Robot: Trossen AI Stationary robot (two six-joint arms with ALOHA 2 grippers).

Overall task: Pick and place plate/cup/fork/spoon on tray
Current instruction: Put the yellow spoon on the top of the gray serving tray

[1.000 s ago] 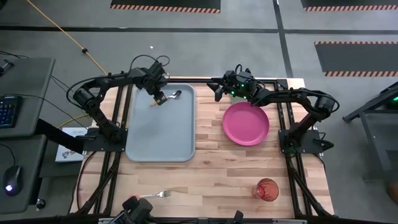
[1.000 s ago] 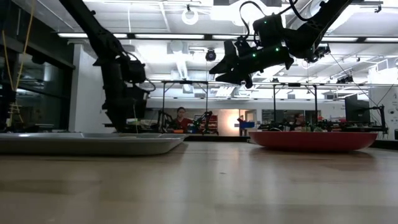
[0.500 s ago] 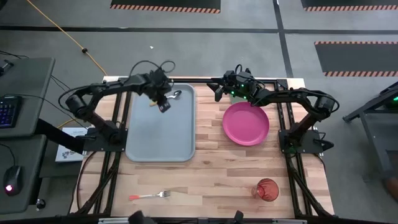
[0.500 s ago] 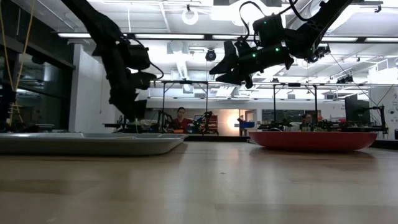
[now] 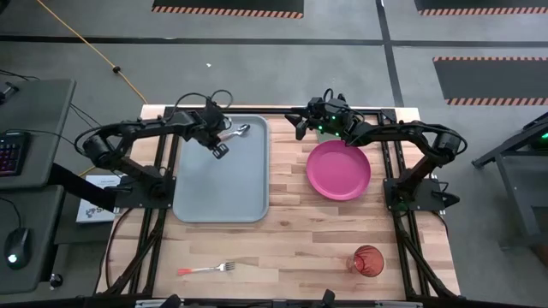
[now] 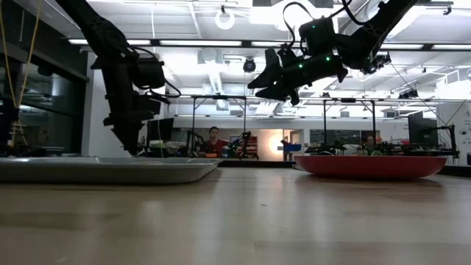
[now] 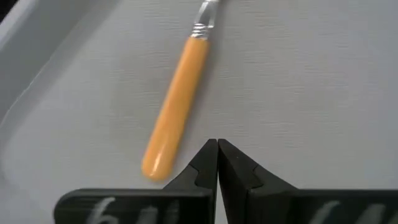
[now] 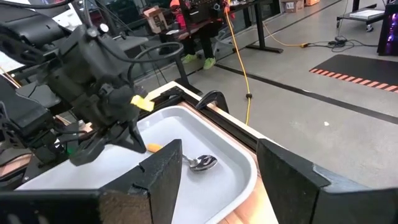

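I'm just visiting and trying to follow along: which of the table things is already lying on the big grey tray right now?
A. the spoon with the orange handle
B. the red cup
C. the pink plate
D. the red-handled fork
A. The spoon lies at the far end of the tray, beside the left claw, while the plate, cup and fork sit on the bare wooden table.

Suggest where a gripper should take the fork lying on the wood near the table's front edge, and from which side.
Grip the fork at mid-handle, the red part, coming straight down with the jaws across its width. It lies flat on bare wood, apart from the cup and tray, so nothing crowds it. The handle looks thicker than the tines and likely offers the surer hold.
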